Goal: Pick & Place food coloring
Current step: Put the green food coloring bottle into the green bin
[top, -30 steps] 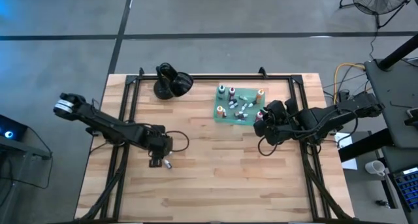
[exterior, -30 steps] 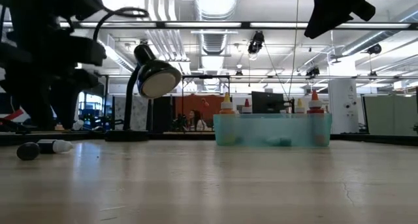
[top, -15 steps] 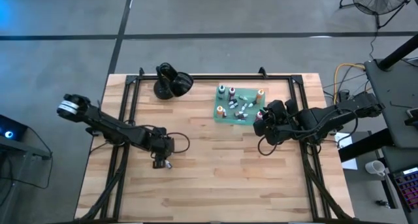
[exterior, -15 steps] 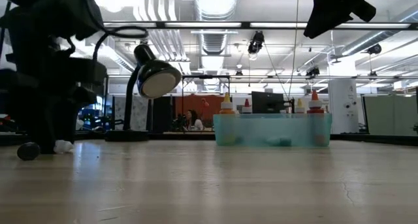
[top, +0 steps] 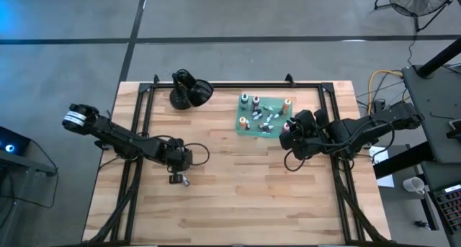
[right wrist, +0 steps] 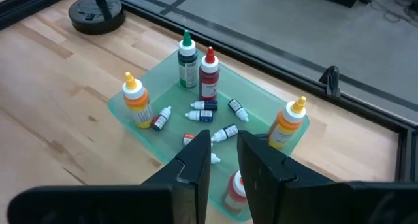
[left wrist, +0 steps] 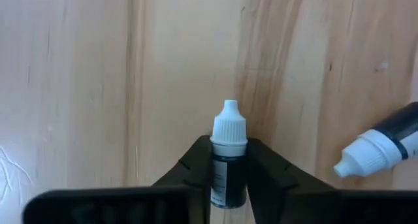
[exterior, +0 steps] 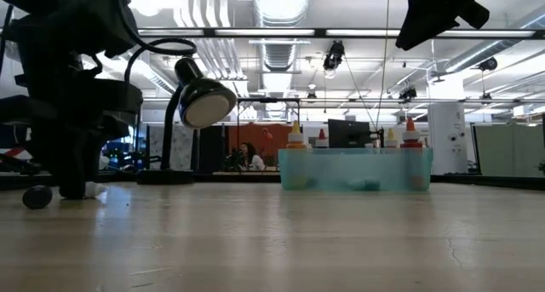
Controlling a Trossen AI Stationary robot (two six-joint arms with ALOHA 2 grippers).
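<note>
— Wooden tabletop (top: 238,196) from above: left gripper (top: 176,178) low on the boards, right gripper (top: 288,135) waiting partly open beside the green tray (top: 253,126).

— And its wrist view?

— Fingers (left wrist: 196,165) pinched on a dark white-capped bottle (left wrist: 228,160); another bottle (left wrist: 382,144) lies beside. Grasp made, I'd say; next, lift toward the tray.

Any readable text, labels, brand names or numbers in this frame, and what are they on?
None can be read.
Small dark bottle held shut in the left gripper: no print readable.
Bottles on the green tray: labels too small to read.
</note>
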